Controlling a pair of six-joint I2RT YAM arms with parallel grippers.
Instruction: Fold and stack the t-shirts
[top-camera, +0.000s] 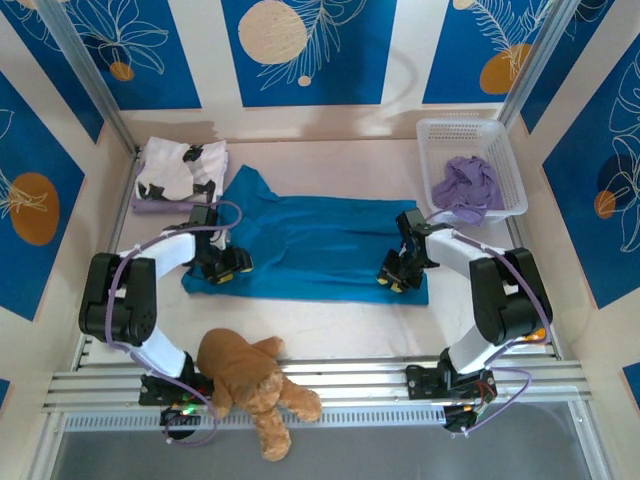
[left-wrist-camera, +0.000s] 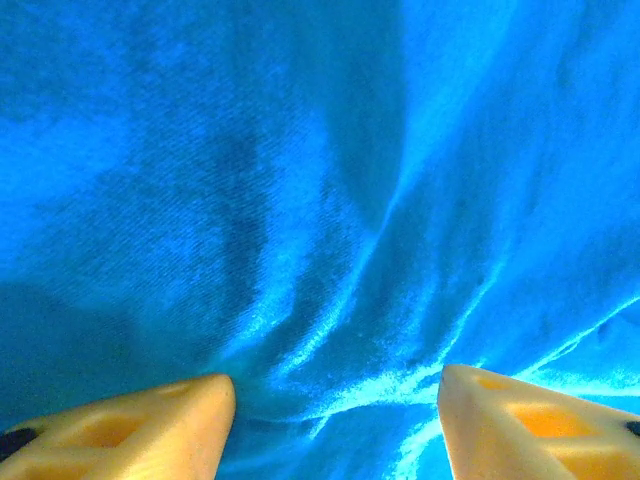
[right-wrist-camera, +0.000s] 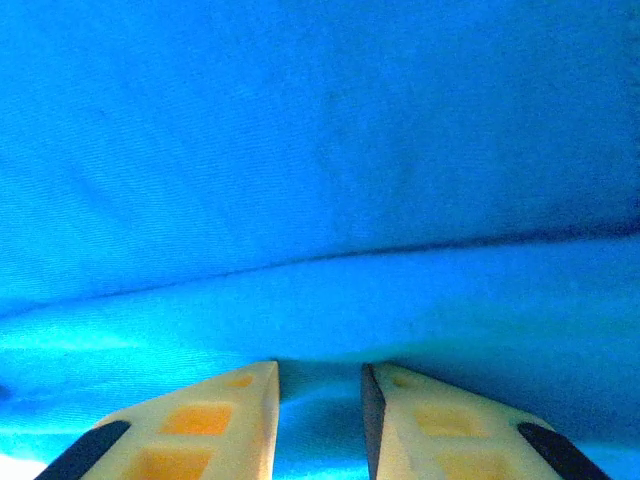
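- The teal-blue t-shirt lies spread out in the middle of the counter. The left claw is down on its left end and the right claw on its right end.
- The fingers of the left claw stand well apart, with wrinkled cloth between them. If they close only on the top wrinkle, they may catch a single layer, and the fold would come out crooked.
- The fingers of the right claw are nearly together, with a narrow gap at a ridge of cloth. I cannot tell if they really pinch it. If the grip is empty or too shallow, that side could slip out and the shirt would twist.
- An uneven pull could drag the shirt into the white t-shirt with black blotches at the back left and disturb it.
- The teddy bear sits close to the base of the left arm, so a low swing of that arm could knock it.
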